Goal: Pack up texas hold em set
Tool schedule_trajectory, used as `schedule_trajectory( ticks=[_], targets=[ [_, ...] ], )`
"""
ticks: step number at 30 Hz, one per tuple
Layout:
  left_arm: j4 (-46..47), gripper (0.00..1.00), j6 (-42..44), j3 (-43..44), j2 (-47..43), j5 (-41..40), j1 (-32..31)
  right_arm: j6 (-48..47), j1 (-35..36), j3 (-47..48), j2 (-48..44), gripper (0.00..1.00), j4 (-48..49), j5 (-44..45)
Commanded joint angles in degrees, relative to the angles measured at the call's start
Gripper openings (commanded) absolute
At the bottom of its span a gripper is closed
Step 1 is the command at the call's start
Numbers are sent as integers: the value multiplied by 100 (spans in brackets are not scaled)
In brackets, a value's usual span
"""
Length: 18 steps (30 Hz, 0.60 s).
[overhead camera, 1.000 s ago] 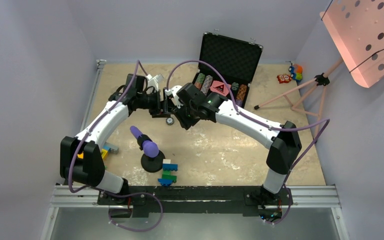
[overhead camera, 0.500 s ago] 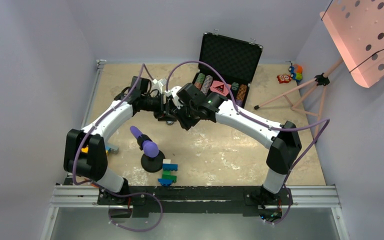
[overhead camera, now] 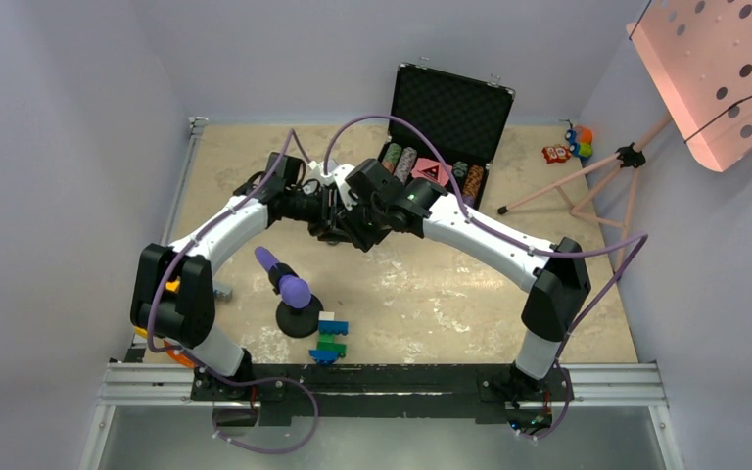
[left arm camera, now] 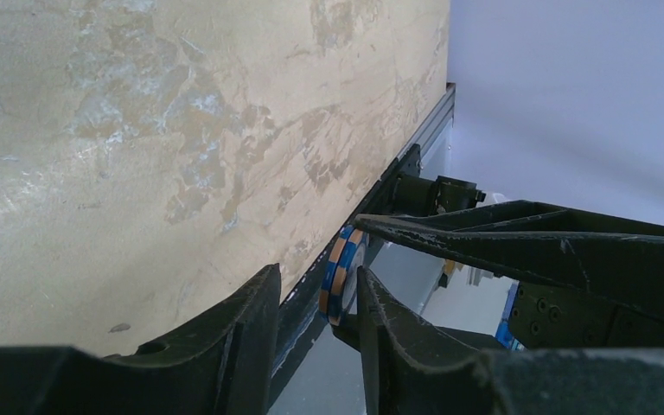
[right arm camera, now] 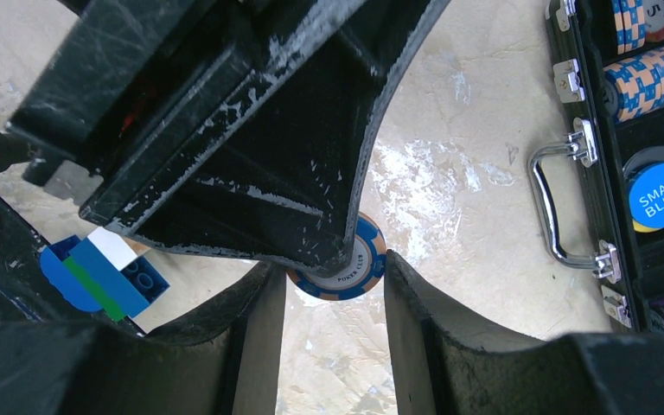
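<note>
The black case (overhead camera: 453, 106) stands open at the back of the table, with rows of striped chips (overhead camera: 401, 162) and a pink card (overhead camera: 428, 172) in its base. The right wrist view shows its silver handle (right arm camera: 546, 201), chips (right arm camera: 657, 73) and a blue "small blind" button (right arm camera: 663, 194). My right gripper (right arm camera: 335, 277) is shut on the rim of a blue-and-orange poker chip (right arm camera: 356, 272) above the table. My left gripper (left arm camera: 317, 278) is open, its jaws either side of that chip (left arm camera: 337, 277); one finger lies against the chip's face. Both grippers meet mid-table (overhead camera: 338, 223).
A purple-tipped object on a black round base (overhead camera: 292, 294) and a toy-brick figure (overhead camera: 331, 338) stand near the front, below the grippers. A pink tripod stand (overhead camera: 587, 186) and small toys (overhead camera: 573, 142) are at the back right. Small bricks (overhead camera: 217, 291) lie by the left arm.
My left gripper has moved right to the right gripper, and its jaws now straddle the chip. The right gripper has barely moved and still holds the chip.
</note>
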Motion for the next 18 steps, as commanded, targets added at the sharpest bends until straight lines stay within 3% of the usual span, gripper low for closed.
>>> schedule_trajectory(
  ticks=[1, 12, 13, 16, 18],
  targets=[
    [321, 39, -195, -55, 39, 310, -59, -92, 42, 272, -212, 0, 48, -87],
    [558, 0, -357, -140, 34, 514, -64, -54, 43, 239, -195, 0, 85, 155],
    [573, 0, -367, -148, 35, 524, -59, -40, 46, 215, -216, 0, 106, 191],
    [622, 0, -375, -162, -13, 491, -61, -9, 46, 118, -307, 14, 141, 275],
    [665, 0, -377, -169, -84, 401, -59, 21, 43, 75, -365, 33, 132, 308]
  ],
)
